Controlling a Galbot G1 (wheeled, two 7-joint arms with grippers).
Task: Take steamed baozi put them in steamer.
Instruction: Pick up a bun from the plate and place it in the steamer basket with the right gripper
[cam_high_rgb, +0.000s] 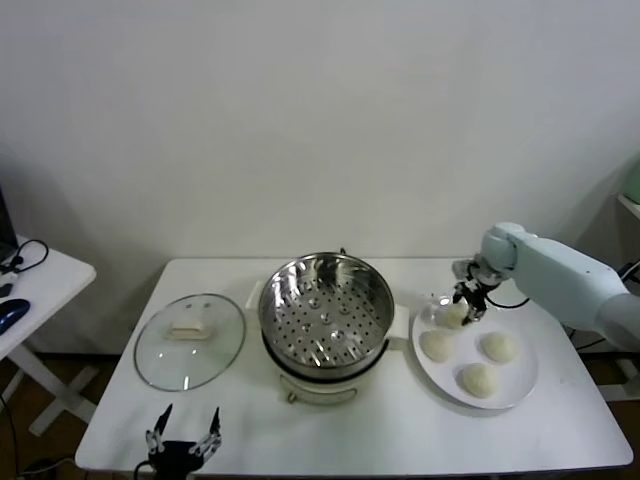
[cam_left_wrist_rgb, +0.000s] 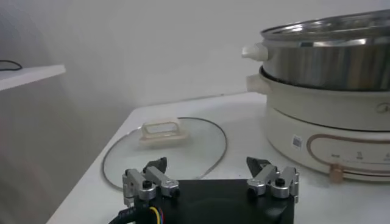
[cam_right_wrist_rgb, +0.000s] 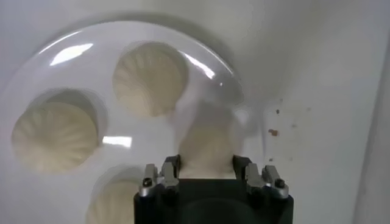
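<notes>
From the head view, a white rectangular counter stands against a plain pale wall. At the counter's middle sits the round shiny steel steamer with its perforated floor, in a cream cooker base. A round glass lid lies flat toward the left edge. Near the right edge a flat white plate carries the cream-white round baozi. The right gripper is down at the plate's far rim, its fingers closed on the farthest bun. The left gripper waits at the counter's near edge, spread wide.

The left wrist view shows the left gripper open above the counter, the glass lid just beyond and the steamer beside it.

The right wrist view shows the right gripper pinching one pleated, matte baozi; three others rest apart on the glossy plate.
</notes>
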